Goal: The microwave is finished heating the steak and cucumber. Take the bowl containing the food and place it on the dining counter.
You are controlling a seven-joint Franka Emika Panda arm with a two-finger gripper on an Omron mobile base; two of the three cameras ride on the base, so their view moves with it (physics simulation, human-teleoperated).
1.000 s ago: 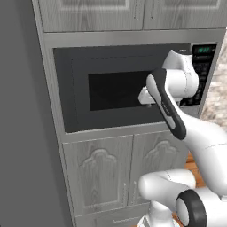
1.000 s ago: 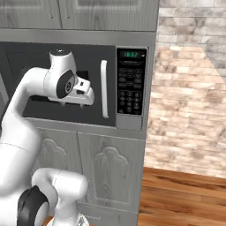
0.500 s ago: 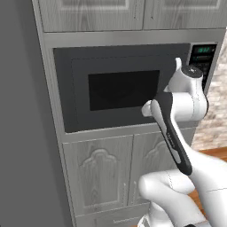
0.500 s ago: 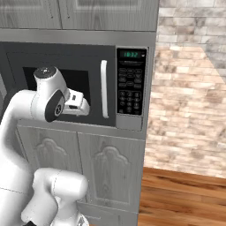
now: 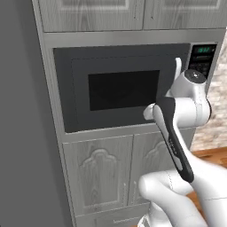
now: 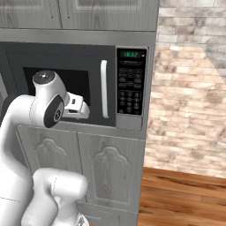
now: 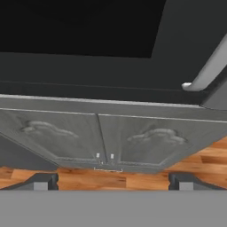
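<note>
The microwave (image 5: 75,111) is built into the grey cabinet wall, and its black-windowed door is closed. A white vertical handle (image 6: 104,88) runs down the door's right side, beside the button panel (image 6: 131,84) with its green display. My gripper (image 7: 113,182) is open, with nothing between its two dark fingertips (image 7: 44,181). It hangs in front of the door's lower edge, left of the handle (image 7: 208,66) and apart from it. In the right base view the gripper (image 6: 84,110) points mostly down, tilted toward the cabinet. The bowl, steak and cucumber are hidden behind the door. The dining counter is out of view.
Two grey carved cabinet doors (image 7: 106,137) sit directly under the microwave, and more cabinets (image 5: 133,13) sit above it. A tall dark grey panel (image 5: 22,133) stands to the left. To the right are a brick wall (image 6: 190,101) and wooden floor (image 6: 185,194).
The arm has folded down and the hand has dropped from mid-door height to the door's lower edge. The microwave door has stayed closed.
</note>
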